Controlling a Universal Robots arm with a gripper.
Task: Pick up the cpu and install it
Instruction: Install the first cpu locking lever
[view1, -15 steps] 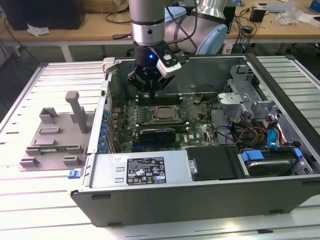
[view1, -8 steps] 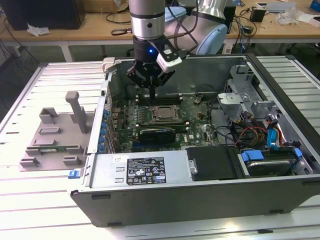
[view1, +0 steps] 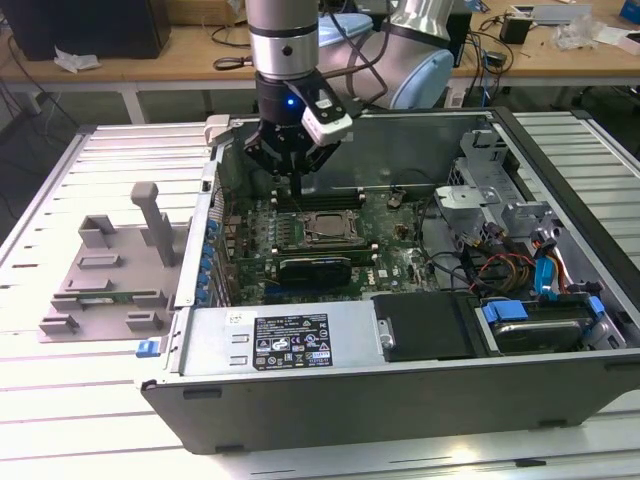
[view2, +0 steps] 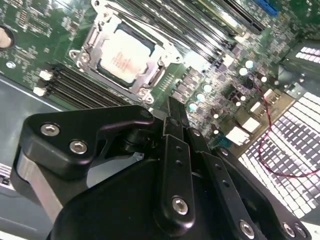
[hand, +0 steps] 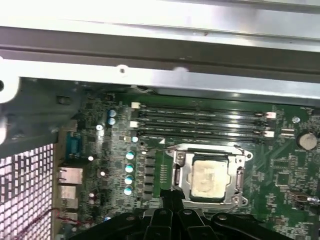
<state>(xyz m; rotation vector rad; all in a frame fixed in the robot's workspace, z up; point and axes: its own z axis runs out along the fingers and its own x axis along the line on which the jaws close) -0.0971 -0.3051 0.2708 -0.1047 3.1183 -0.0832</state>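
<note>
The cpu (view1: 325, 227) lies flat in its metal-framed socket on the green motherboard inside the open computer case (view1: 400, 385). Its silvery top is in both wrist views (view2: 122, 56) (hand: 207, 180). My gripper (view1: 298, 193) hangs just above the board, a little toward the exterior view's left and the case's back wall from the socket. The black fingers (view2: 174, 120) are pressed together with nothing between them, and their tips (hand: 172, 197) stand close beside the socket frame without touching the chip.
A long black card (view1: 315, 268) sits in front of the socket, and memory slots (hand: 200, 122) run behind it. The power supply (view1: 290, 340) and drive bays with cables (view1: 540, 320) line the case. A grey plastic tray (view1: 110, 270) rests on the table at the exterior view's left.
</note>
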